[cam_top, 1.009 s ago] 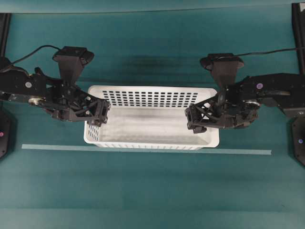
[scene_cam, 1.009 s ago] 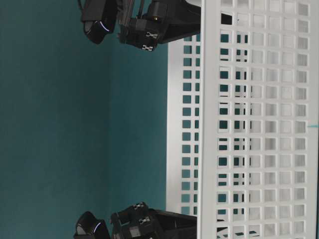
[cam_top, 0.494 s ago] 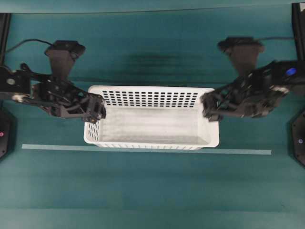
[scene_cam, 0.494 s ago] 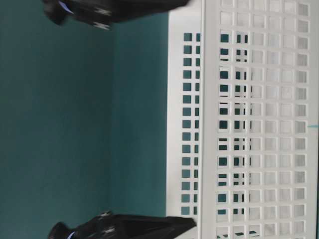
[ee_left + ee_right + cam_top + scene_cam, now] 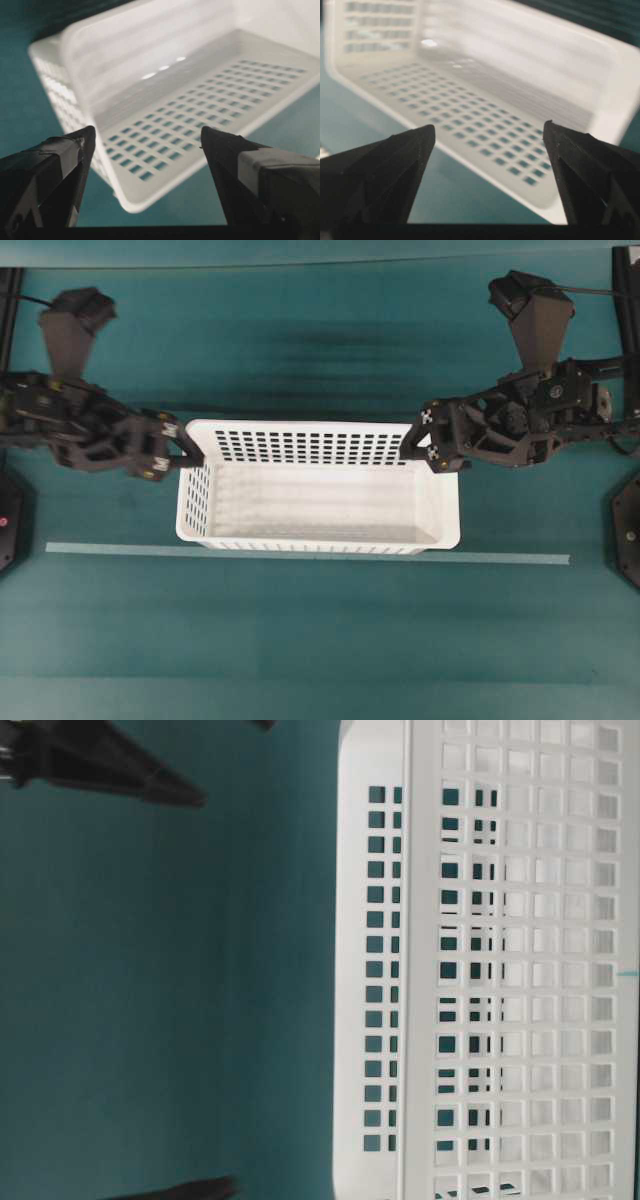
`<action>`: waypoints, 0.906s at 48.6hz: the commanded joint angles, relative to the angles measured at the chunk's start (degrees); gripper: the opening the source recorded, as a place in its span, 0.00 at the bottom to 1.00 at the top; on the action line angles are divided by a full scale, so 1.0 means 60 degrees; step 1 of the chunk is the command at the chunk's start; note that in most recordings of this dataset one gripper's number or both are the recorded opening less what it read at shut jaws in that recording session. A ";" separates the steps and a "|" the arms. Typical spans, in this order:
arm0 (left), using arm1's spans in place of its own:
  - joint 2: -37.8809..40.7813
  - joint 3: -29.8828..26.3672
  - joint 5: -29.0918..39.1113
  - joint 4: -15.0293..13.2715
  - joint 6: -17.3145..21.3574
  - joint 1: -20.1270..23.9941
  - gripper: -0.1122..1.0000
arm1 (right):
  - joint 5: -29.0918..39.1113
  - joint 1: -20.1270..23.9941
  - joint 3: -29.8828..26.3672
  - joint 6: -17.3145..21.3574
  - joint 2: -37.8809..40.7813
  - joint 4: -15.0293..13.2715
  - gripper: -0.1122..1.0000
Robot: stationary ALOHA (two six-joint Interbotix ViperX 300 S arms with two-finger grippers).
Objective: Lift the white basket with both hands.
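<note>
Basket (image 5: 318,486), white, rests on the teal table (image 5: 320,640), just beyond a pale tape line (image 5: 300,554). Left gripper (image 5: 188,452) and right gripper (image 5: 415,445) sit at its far corners, fingers spread wide, holding nothing.

The white basket (image 5: 318,502) looks like smooth, slightly glossy plastic (highlights inside); the table (image 5: 300,630) is matt.

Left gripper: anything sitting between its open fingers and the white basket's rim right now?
Nothing. In the left wrist view only the white basket, with teal cloth around it, shows between the left gripper's fingers.
</note>
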 commanded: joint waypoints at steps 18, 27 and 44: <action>-0.2241 0.0293 -0.1523 0.0015 0.2402 -0.0059 0.92 | -0.2432 0.0278 0.0146 -0.2446 -0.0835 -0.0044 0.92; -0.2563 0.0439 -0.2065 0.0015 0.3633 -0.0205 0.92 | -0.3530 0.0513 0.0630 -0.3779 -0.1406 -0.0044 0.91; -0.2710 0.0498 -0.2446 0.0029 0.6694 -0.0938 0.92 | -0.4365 0.0645 0.1260 -0.6431 -0.2607 -0.0044 0.91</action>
